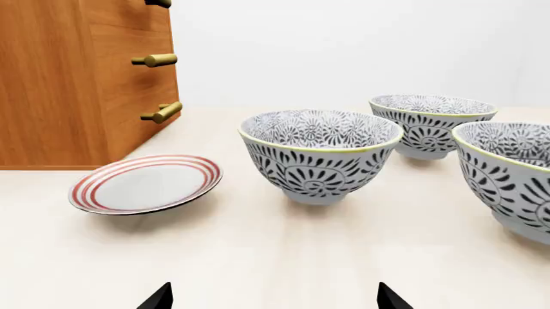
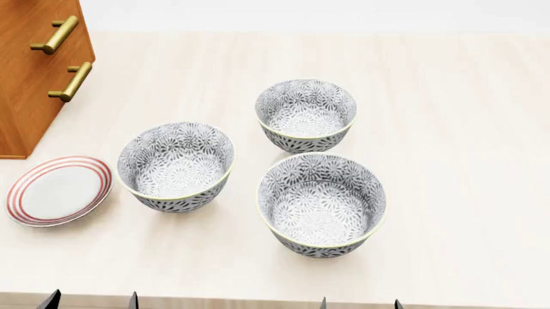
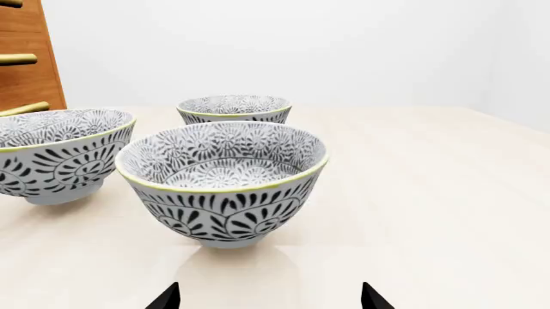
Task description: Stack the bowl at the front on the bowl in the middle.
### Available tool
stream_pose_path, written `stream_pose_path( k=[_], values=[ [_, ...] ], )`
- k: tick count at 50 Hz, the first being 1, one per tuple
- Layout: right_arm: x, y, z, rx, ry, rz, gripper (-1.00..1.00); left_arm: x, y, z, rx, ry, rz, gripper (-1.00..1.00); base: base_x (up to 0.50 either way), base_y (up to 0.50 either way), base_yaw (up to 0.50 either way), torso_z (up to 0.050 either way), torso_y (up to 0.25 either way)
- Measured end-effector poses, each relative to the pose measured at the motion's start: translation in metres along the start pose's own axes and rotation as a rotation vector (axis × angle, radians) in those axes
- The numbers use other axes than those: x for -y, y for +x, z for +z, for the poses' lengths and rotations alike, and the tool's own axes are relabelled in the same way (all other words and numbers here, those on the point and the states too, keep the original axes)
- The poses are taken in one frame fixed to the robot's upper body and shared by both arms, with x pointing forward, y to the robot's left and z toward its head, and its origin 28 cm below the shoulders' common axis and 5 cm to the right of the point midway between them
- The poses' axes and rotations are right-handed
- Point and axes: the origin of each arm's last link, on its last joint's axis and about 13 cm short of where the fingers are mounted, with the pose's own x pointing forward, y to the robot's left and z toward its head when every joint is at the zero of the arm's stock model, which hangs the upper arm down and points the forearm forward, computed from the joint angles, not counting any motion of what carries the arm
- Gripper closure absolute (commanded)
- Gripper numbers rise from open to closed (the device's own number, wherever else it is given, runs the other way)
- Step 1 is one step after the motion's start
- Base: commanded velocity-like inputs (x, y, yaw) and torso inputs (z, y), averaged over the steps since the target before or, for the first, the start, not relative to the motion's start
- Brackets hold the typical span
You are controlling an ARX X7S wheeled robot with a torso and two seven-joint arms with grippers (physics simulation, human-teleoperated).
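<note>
Three black-and-white patterned bowls stand on the pale table. The front bowl (image 2: 322, 206) (image 3: 223, 180) is nearest me, right of centre. The middle bowl (image 2: 176, 166) (image 1: 320, 154) stands to its left, a little farther back. The third bowl (image 2: 306, 116) is farthest away. My left gripper (image 2: 90, 301) (image 1: 275, 297) is open at the table's near edge, short of the middle bowl. Just before the front bowl, my right gripper (image 2: 361, 304) (image 3: 269, 297) is open too. Neither touches anything.
A white plate with red rings (image 2: 58, 190) (image 1: 146, 183) lies left of the middle bowl. A wooden drawer cabinet with brass handles (image 2: 35, 71) (image 1: 77, 77) stands at the back left. A white wall lies behind the table.
</note>
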Motion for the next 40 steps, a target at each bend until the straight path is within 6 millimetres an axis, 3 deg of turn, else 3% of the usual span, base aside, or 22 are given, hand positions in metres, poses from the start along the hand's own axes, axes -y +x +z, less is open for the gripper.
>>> stream_pose_path(
  k=[25, 31, 40],
  values=[
    [0.000, 0.004, 0.005, -0.010, 0.007, -0.012, -1.00, 0.000, 0.003, 0.006, 0.001, 0.008, 0.017, -1.00, 0.00, 0.00, 0.00, 0.000, 0.000],
    [0.006, 0.016, 0.031, -0.012, 0.029, -0.026, -1.00, 0.001, 0.017, 0.030, 0.014, 0.000, 0.015, -1.00, 0.00, 0.00, 0.00, 0.000, 0.000],
    [0.016, 0.039, 0.091, 0.011, 0.037, -0.032, -1.00, 0.001, 0.041, 0.090, 0.074, -0.020, 0.003, -1.00, 0.00, 0.00, 0.00, 0.000, 0.000]
  ],
)
